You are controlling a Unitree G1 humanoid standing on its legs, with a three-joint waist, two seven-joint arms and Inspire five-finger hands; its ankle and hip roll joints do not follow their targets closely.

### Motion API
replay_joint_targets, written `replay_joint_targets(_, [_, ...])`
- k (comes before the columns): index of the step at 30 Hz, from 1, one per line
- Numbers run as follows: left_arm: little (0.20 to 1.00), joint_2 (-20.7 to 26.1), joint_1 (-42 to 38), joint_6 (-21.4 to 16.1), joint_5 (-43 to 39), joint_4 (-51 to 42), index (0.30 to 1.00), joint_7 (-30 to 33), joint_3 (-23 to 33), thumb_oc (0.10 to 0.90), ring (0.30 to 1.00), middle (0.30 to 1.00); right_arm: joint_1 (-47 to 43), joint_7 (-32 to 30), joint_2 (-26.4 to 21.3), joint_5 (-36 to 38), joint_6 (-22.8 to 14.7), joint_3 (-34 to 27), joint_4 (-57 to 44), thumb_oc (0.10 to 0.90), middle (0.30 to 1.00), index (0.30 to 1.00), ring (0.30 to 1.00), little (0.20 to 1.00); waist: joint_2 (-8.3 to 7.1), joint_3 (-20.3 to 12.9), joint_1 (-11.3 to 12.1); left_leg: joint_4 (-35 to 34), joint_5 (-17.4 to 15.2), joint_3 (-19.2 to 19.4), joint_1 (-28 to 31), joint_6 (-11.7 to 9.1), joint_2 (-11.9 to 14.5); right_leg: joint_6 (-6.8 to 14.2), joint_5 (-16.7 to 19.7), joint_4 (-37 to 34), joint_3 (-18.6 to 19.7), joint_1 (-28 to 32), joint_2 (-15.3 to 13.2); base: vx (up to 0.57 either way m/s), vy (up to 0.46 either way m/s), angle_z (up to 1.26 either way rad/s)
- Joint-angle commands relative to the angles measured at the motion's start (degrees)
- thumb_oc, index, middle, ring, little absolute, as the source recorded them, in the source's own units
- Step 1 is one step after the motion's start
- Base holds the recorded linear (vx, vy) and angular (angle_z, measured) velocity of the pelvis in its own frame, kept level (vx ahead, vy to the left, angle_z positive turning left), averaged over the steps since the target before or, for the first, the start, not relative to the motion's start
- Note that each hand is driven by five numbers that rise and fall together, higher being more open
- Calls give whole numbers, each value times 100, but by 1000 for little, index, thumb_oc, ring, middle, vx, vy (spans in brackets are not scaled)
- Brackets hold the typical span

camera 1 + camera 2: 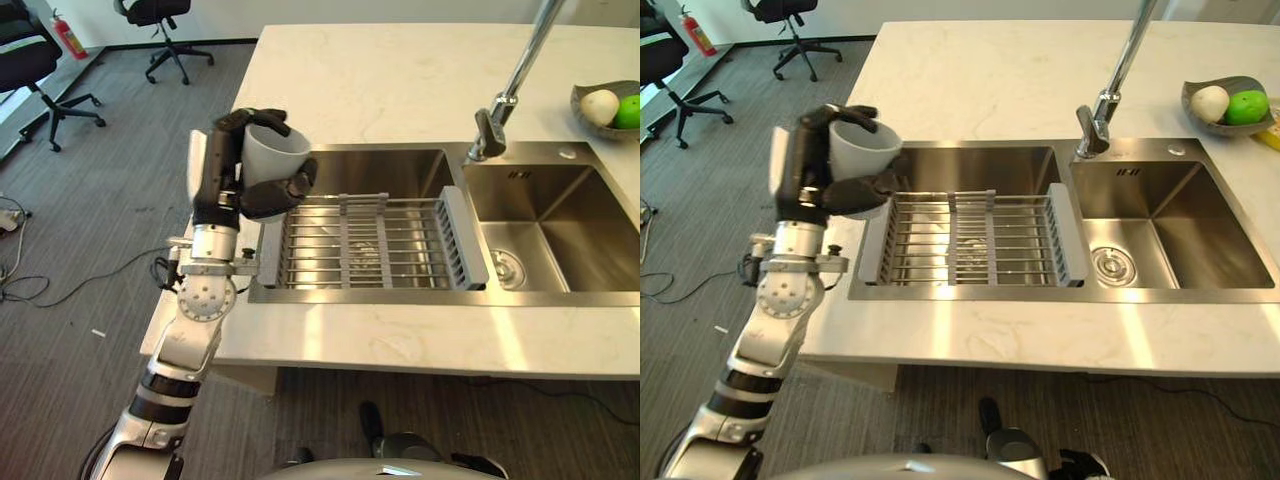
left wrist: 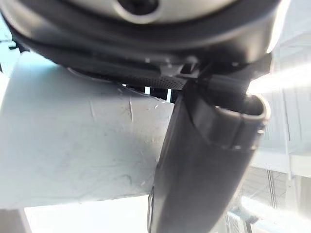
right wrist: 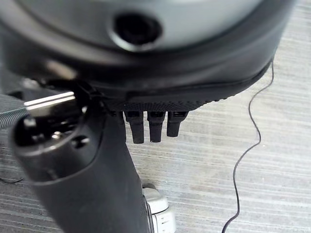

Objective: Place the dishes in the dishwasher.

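Pale grey, round ceramic cup sits left of centre in the frame, held by the left robot hand above the steel sink's left rim. Grip looks shallow, perhaps; any tilt could drop it onto the grey wire rack.

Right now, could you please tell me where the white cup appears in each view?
Left eye: white cup in the left hand, at the sink rack's left end.
Right eye: cup, same place beside the rack.
Left wrist: cup wall against the thumb.
Right wrist: floor, no cup.
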Motion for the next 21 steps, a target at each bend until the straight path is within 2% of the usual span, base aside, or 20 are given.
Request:
replay_joint_targets(1, [300, 134, -291, -725, 32, -344, 300, 689, 728, 400, 300, 300, 115, -168, 38, -12, -173, 127, 253, 800, 900, 900, 900, 900, -263, -407, 116, 33, 338, -298, -425, -277, -204, 362, -733, 112, -166, 557, -195, -5, -31, 16])
replay_joint_targets(5, [300, -12, 413, -892, -67, -401, 300, 976, 1314, 400, 300, 300, 125, -225, 24, 9, -226, 93, 234, 800, 900, 900, 900, 900, -232, -300, 417, 33, 472, -538, -470, -329, -189, 315, -801, 112, -382, 607, -211, -12, -45, 23])
replay_joint_targets(6, [300, -16, 425, -889, -67, -411, 300, 974, 1319, 400, 300, 300, 128, -225, 22, 9, -227, 97, 234, 800, 900, 900, 900, 900, -232, -303, 399, 33, 475, -553, -472, -330, -191, 314, -804, 112, -397, 611, -213, -74, -56, 50])
replay_joint_targets(9, [300, 10, 714, -954, 137, -413, 300, 1291, 1658, 400, 300, 300, 13, -300, -121, -62, -265, 80, 157, 800, 900, 900, 900, 900, -202, -38, 766, 265, 702, -815, -912, -439, -256, 332, -815, 112, -776, 538, -327, -139, -60, 50])
replay_joint_targets(10, [300, 8, 714, -951, 143, -418, 300, 1296, 1658, 400, 300, 300, 9, -301, -121, -63, -264, 79, 159, 800, 900, 900, 900, 900, -206, -48, 744, 286, 701, -836, -942, -439, -263, 333, -817, 112, -798, 526, -333, -173, -80, 78])
replay_joint_targets(11, [300, 64, 677, -938, 194, -431, 300, 1372, 1676, 400, 300, 300, -39, -338, -215, -115, -278, 116, 122, 800, 900, 900, 900, 900, -197, 103, 982, 357, 905, -981, -1284, -560, -297, 338, -870, 112, -1054, 502, -423, -200, -94, 88])
replay_joint_targets(12, [300, 53, 590, -965, 149, -455, 300, 1390, 1628, 400, 300, 300, -81, -367, -263, -170, -281, 144, 112, 800, 900, 900, 900, 900, -203, 165, 1094, 346, 1026, -1144, -1485, -617, -346, 340, -834, 112, -1237, 398, -481, -200, -95, 100])
replay_joint_targets(13, [300, 50, 576, -961, 147, -459, 300, 1389, 1620, 400, 300, 300, -91, -368, -262, -175, -282, 128, 116, 800, 900, 900, 900, 900, -203, 149, 1060, 349, 1047, -1191, -1528, -620, -359, 340, -836, 112, -1284, 377, -487, -141, -73, 113])
replay_joint_targets(14, [300, 57, 539, -942, 158, -459, 300, 1431, 1601, 400, 300, 300, -120, -387, -307, -272, -283, 172, 128, 800, 900, 900, 900, 900, -188, 151, 1147, 239, 1173, -1375, -1635, -668, -387, 340, -814, 112, -1432, 294, -500, -134, -77, 133])
replay_joint_targets(15, [300, 94, 483, -919, 218, -496, 300, 1473, 1585, 400, 300, 300, -154, -407, -359, -307, -307, 182, 118, 800, 900, 900, 900, 900, -191, 159, 1148, 232, 1164, -1420, -1673, -671, -358, 339, -801, 120, -1609, 198, -531, -232, -104, 123])
replay_joint_targets(17, [300, 115, 342, -870, 345, -552, 300, 1571, 1507, 400, 300, 300, -144, -470, -423, -245, -389, 77, 87, 800, 900, 900, 900, 900, -213, 109, 979, 585, 962, -944, -1572, -620, -88, 318, -724, 190, -1974, -32, -630, -280, -52, 79])
replay_joint_targets(18, [300, 107, 274, -883, 442, -607, 300, 1604, 1485, 400, 300, 300, -103, -486, -421, -132, -437, -50, 53, 800, 900, 900, 900, 900, -258, 47, 836, 738, 852, -378, -1401, -632, 208, 320, -712, 207, -2275, -58, -737, -351, 20, 225])
replay_joint_targets(19, [300, 168, -11, -877, 758, -748, 300, 1709, 1393, 400, 300, 300, 5, -522, -292, 315, -552, -351, -25, 800, 900, 900, 900, 900, -322, -79, 451, 1094, 713, 822, -877, -757, 863, 343, -626, 231, -2928, -113, -960, -262, 50, 249])
replay_joint_targets(21, [300, 255, -279, -897, 984, -818, 300, 1882, 1261, 400, 300, 300, 65, -538, -147, 519, -562, -453, -27, 800, 900, 900, 900, 900, -305, -149, 229, 1206, 678, 1394, -297, -1076, 1398, 414, -667, 193, -3381, 19, -1083, -207, 116, 227])
